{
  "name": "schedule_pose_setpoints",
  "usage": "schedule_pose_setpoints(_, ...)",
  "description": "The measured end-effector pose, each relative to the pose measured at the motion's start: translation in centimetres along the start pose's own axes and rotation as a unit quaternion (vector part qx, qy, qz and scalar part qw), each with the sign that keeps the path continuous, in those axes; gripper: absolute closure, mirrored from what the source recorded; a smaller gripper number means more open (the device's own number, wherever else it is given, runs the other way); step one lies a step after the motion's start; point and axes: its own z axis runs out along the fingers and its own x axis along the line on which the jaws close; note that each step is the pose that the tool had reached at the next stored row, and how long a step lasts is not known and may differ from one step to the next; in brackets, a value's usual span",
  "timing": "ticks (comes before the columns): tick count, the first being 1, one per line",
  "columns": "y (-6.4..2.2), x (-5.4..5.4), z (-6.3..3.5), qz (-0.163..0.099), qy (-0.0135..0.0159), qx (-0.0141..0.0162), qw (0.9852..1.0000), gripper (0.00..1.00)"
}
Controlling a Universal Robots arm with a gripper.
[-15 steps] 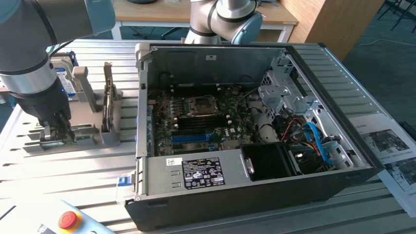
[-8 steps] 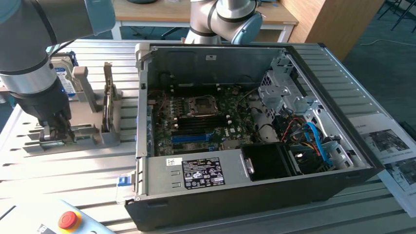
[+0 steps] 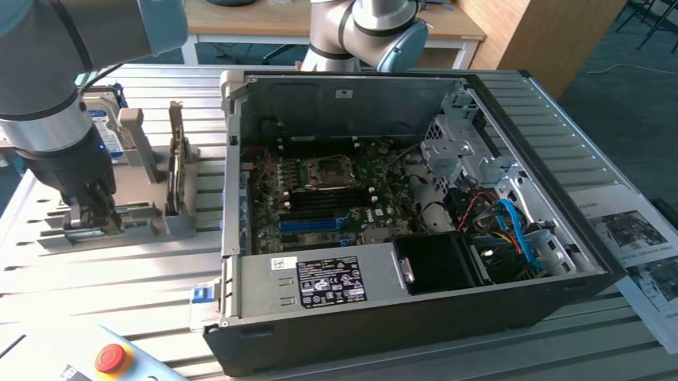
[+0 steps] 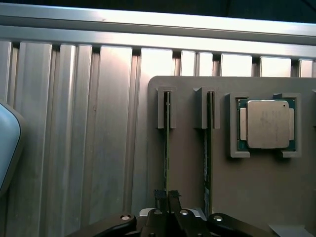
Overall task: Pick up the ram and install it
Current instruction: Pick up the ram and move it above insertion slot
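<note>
In the wrist view two thin green ram sticks stand edge-on in slots of a grey holder block (image 4: 187,163). My gripper (image 4: 167,195) is shut on the top edge of one ram (image 4: 167,138), which still sits in its slot. The other stick (image 4: 208,143) stands beside it, untouched. In the exterior view my gripper (image 3: 90,213) is lowered onto that holder (image 3: 138,222), at the exterior view's left of the open computer case (image 3: 424,317). The motherboard's memory slots (image 3: 313,214) lie inside the case, below the processor socket.
A processor chip (image 4: 267,124) rests in a pocket of the holder next to the sticks. A hard drive (image 3: 102,119) and an upright card (image 3: 176,159) stand in the same fixture. A red emergency button (image 3: 111,357) sits near the front. Cables (image 3: 509,222) crowd the case's right side.
</note>
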Motion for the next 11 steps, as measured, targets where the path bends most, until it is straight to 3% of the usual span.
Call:
schedule_pose_setpoints(2,0.00,0.0,-0.25,0.000,-0.0001,0.0001,1.0000,0.88)
schedule_pose_setpoints(5,0.05,0.0,-2.15,0.000,0.0000,0.0000,1.0000,0.88)
schedule_pose_setpoints(11,0.07,0.0,-3.30,0.000,-0.0001,0.0000,1.0000,0.88)
